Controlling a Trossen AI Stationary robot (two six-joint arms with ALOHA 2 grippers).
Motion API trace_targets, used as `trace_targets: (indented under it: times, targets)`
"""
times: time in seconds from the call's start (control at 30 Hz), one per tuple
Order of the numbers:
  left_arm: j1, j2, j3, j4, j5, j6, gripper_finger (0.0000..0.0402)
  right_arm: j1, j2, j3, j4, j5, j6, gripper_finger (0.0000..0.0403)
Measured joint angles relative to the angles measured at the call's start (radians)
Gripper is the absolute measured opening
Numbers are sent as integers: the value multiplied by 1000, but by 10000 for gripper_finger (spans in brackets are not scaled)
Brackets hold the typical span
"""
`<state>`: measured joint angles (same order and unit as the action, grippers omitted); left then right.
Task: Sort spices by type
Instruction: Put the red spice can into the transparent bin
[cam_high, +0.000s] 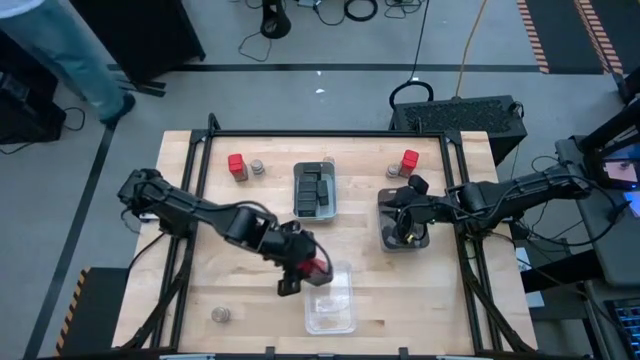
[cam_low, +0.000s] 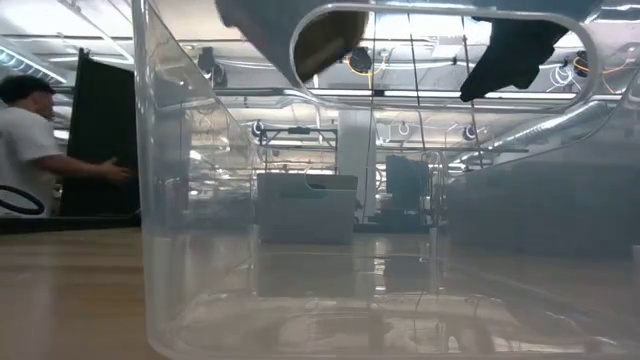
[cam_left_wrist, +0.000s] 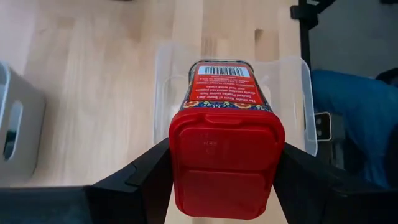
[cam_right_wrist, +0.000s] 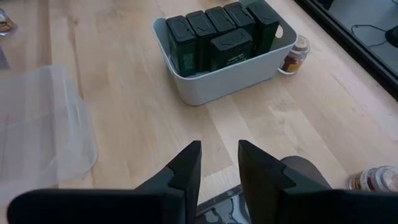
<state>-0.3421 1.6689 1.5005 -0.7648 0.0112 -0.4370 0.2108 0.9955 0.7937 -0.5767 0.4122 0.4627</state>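
One red spice tin sits clamped in my left gripper at the clear tray's far rim; releasing short, I judge, would tip it outside the bare tray. Six black tins fill the grey bin. My right gripper, fingers apart, hovers over the dark tray.

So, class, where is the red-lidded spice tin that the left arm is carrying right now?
The red-lidded spice tin is clamped in the left hand, at the far-left corner of the clear rectangular plastic tray at the table's front centre in the high view.
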Motion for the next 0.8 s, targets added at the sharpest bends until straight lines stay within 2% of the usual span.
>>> trace_targets:
  times: [0.2,0.33,0.53,0.63,0.8]
  targets:
    - [54,87,58,-50,52,63,230,0,0,0,2,1,-3,89]
    - [63,198,209,-154,51,121,230,0,0,0,2,5,-19,89]
    - [67,376,398,-417,39,134,230,0,0,0,1,5,-29,89]
    - [69,431,434,-480,35,156,230,0,0,0,1,5,-39,89]
    - [72,466,450,-475,39,162,235,0,0,0,0,5,-64,89]
